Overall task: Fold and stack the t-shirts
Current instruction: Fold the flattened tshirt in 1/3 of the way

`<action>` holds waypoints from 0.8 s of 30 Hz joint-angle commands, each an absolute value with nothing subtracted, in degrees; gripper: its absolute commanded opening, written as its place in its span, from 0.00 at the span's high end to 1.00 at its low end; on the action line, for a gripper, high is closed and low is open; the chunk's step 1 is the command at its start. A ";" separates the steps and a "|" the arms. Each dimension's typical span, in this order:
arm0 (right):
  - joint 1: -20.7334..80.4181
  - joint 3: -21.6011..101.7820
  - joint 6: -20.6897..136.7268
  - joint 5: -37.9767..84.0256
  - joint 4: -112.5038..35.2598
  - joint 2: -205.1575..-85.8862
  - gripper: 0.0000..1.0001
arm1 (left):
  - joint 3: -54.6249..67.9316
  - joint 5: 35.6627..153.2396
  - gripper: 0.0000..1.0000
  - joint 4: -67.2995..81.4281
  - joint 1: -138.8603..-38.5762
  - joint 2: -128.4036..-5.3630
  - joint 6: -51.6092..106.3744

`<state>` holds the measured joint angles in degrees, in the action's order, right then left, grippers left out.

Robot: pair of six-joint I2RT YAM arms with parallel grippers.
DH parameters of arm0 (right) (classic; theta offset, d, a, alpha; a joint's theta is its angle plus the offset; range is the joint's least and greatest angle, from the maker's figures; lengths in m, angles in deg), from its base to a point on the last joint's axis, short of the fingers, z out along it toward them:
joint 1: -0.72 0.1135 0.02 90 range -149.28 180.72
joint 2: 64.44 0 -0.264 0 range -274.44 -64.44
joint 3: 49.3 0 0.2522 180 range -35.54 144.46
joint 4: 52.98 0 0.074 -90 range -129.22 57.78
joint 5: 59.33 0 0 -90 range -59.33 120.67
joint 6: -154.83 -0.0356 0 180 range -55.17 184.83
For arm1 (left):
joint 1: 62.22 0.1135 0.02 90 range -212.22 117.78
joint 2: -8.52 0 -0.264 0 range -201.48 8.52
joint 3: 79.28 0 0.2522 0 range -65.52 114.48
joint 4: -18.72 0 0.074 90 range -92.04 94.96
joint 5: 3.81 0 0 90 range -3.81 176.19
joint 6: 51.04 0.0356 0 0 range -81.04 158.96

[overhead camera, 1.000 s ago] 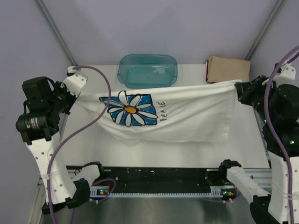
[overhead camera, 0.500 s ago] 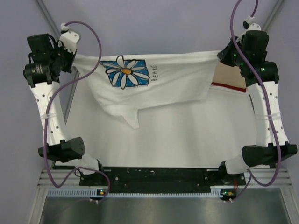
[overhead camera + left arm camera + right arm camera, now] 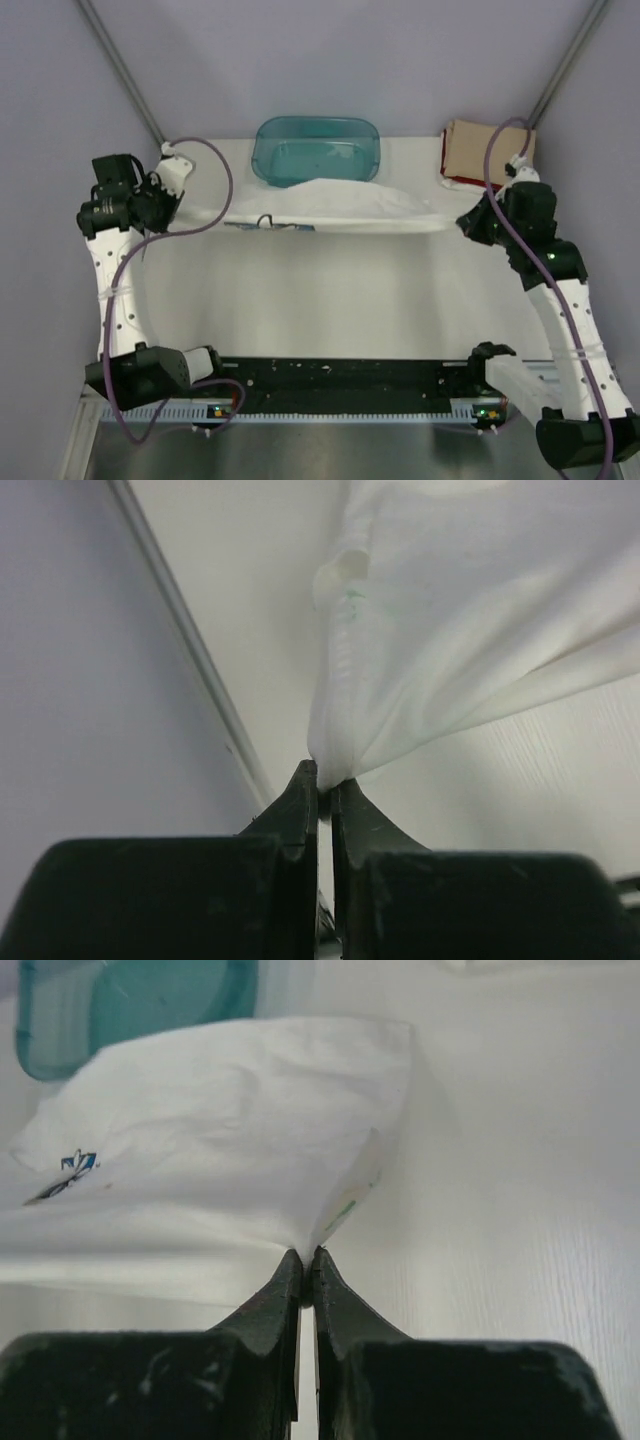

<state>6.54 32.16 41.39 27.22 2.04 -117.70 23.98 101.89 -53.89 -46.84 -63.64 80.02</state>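
The white soft cotton t-shirt with a blue printed patch (image 3: 330, 205) hangs stretched in a long band between the two arms, high over the pale matte table (image 3: 330, 300). Seen from above, the left gripper (image 3: 180, 207) is at the band's 9 o'clock end and the right gripper (image 3: 463, 222) at its 3 o'clock end.

In the left wrist view the black fingers of the left gripper (image 3: 320, 780) are pressed together on a bunched corner of the shirt (image 3: 450, 630), which fans out toward 1 o'clock in smooth folds. In the right wrist view the right gripper (image 3: 305, 1260) likewise pinches a thin point of the cloth (image 3: 220, 1140); the fabric billows toward 11 o'clock, with a scrap of blue print near its lower edge.

The translucent teal rounded plastic tub (image 3: 316, 150) sits just beyond the shirt at 12 o'clock. A folded tan cloth t-shirt (image 3: 490, 148) lies at 1 o'clock, a red sliver (image 3: 446, 165) showing along its edge.
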 commanded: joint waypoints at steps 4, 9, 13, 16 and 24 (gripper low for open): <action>8.88 8.42 32.15 19.69 5.25 -119.80 1.00 | -4.39 98.42 1.00 -62.80 -40.95 -62.66 88.35; 12.93 -0.81 25.82 16.08 7.36 -120.34 1.00 | -16.55 95.25 1.00 -63.42 -35.60 -68.99 91.86; 14.07 -3.81 23.18 14.23 11.48 -119.10 1.00 | -19.90 88.14 1.00 -62.01 -32.26 -70.84 93.19; 16.01 -4.42 22.21 13.00 13.25 -122.09 1.00 | -19.90 84.46 1.00 -62.97 -31.81 -70.93 93.81; 16.27 -7.07 20.10 15.98 19.04 -118.51 0.88 | -20.34 79.87 0.88 -63.94 -31.46 -68.56 94.86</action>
